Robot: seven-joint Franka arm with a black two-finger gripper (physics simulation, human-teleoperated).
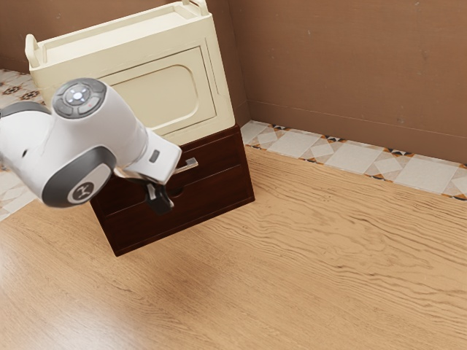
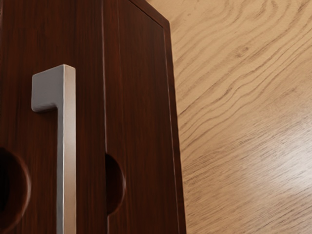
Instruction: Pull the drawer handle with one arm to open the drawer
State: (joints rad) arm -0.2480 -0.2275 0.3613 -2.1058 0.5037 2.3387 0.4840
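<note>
Bright light produces whitish glare on the floor (image 1: 321, 270) in 2 views, at the lower left in the exterior one, and a soft, faint shadow before the dark cabinet (image 1: 186, 215).

Pretty slim pickings for reading tbh. Left side of the exterior view, low on the white arm (image 1: 128, 131): got a pale round logo (image 1: 82, 192) inside a dark grey patch (image 1: 55, 184), kinda like a tilted H, can't swear to the letter or name a brand from it. Up above that, upper left of the frame, a grey button disc (image 1: 79, 97) with lit marks around the middle, way too small to make out.
</note>
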